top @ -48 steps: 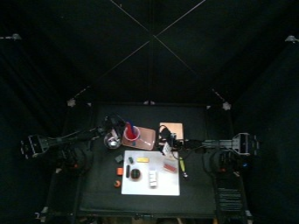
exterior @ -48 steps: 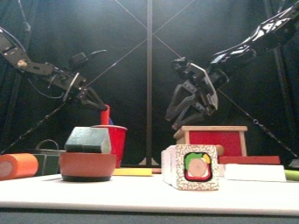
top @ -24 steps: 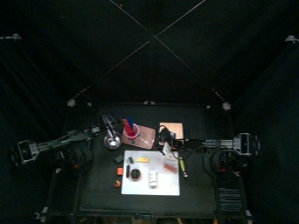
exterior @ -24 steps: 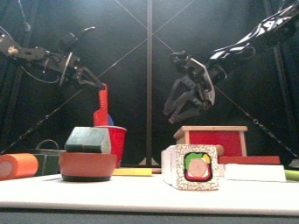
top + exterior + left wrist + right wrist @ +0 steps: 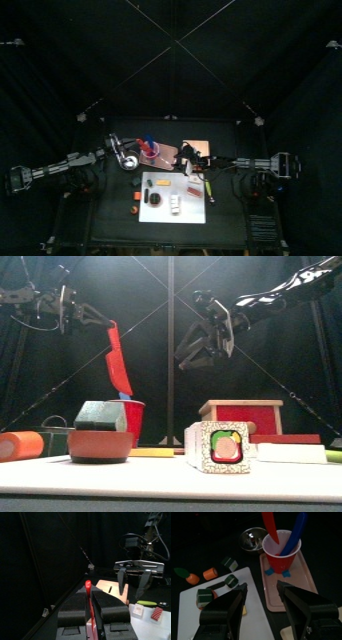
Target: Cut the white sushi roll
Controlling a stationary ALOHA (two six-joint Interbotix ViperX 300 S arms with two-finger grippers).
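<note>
Left gripper point(image 5: 91, 318) is clamped on a red knife point(image 5: 116, 359), blade hanging over the red cup point(image 5: 127, 416). Right gripper point(image 5: 201, 351) hangs wide open above the desk point(image 5: 171, 478).

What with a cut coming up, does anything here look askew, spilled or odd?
Nothing looks spilled or toppled. The one thing off its place is the red tool: it hangs tilted from the left gripper over the red cup, where the blue tool stands. The right gripper hovers open.
</note>
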